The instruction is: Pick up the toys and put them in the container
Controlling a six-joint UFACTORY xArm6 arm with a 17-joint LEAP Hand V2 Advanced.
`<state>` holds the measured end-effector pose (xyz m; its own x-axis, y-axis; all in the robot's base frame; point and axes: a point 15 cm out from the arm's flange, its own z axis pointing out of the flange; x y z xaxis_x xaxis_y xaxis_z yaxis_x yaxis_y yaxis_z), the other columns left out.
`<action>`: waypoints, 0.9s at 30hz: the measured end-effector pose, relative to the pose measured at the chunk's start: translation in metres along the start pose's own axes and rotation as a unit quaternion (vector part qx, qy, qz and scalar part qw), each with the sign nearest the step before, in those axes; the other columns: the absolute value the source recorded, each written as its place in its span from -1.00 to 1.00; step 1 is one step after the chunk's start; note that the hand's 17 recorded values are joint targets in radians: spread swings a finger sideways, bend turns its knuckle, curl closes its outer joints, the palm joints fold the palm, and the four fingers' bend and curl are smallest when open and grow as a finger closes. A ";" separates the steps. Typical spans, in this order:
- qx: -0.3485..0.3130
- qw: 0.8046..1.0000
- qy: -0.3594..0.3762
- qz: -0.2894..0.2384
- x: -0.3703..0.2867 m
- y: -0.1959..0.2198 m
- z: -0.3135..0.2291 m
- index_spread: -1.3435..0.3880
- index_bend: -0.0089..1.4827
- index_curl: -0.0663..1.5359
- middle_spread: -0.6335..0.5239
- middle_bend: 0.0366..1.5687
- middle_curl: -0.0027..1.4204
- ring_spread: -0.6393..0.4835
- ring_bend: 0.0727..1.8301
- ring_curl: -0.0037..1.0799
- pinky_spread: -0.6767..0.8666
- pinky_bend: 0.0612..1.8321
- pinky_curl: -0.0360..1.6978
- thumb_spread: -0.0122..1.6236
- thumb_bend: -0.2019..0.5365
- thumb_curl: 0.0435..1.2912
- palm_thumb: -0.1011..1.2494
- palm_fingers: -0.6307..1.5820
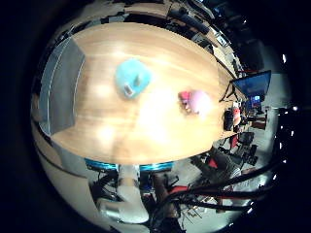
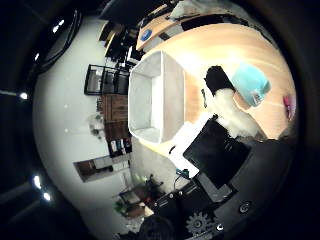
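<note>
A teal toy [image 1: 133, 76] lies near the middle of the oval wooden table [image 1: 117, 126]. A pink toy [image 1: 196, 100] lies away from it, toward the table's side near a blue screen. A grey rectangular container [image 1: 63, 83] stands at one end of the table; in the right thumb side palm view it is a pale open box [image 2: 155, 95]. My hand [image 2: 225, 120] is high above the table, over the stretch between the container and the teal toy [image 2: 250, 82]. One black-tipped finger [image 2: 217, 80] reaches out fairly straight. The pink toy [image 2: 289, 105] is small at the table's far part.
Two teal screens [image 1: 102, 165] stand at the table's long edge. A blue screen [image 1: 255, 85] and dark furniture stand beyond the pink toy's side. A black wire shelf [image 2: 108, 78] stands on the floor beyond the container's end.
</note>
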<state>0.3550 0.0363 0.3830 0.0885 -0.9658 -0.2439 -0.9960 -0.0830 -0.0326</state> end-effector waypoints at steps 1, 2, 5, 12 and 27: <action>-0.005 1.000 -0.001 0.001 0.001 0.000 0.003 -0.18 -0.43 -0.35 -0.55 -0.81 -0.62 -0.45 -0.30 -0.70 -0.04 -0.41 -0.96 0.30 -0.51 -0.24 0.10 0.10; -0.008 1.000 -0.001 0.003 0.002 0.000 0.005 -0.18 -0.43 -0.35 -0.55 -0.81 -0.62 -0.45 -0.30 -0.70 -0.04 -0.40 -0.96 0.30 -0.51 -0.24 0.10 0.10; -0.019 1.000 -0.002 0.005 0.005 -0.002 0.011 -0.18 -0.44 -0.36 -0.56 -0.81 -0.62 -0.45 -0.29 -0.70 -0.04 -0.40 -0.96 0.29 -0.51 -0.24 0.10 0.10; -0.051 0.999 0.000 0.019 0.024 0.002 0.015 -0.17 -0.56 -0.39 -0.54 -0.81 -0.62 -0.45 -0.29 -0.70 -0.02 -0.34 -0.96 0.26 -0.52 -0.24 0.14 0.03; -0.067 0.997 0.034 0.035 0.097 -0.012 0.093 -0.15 -0.64 -0.42 -0.48 -0.82 -0.63 -0.42 -0.31 -0.68 0.04 -0.32 -0.96 0.24 -0.53 -0.29 0.06 -0.04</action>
<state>0.3765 -0.0332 0.2698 0.0216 -0.9845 -0.1741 -0.9926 -0.0419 0.1137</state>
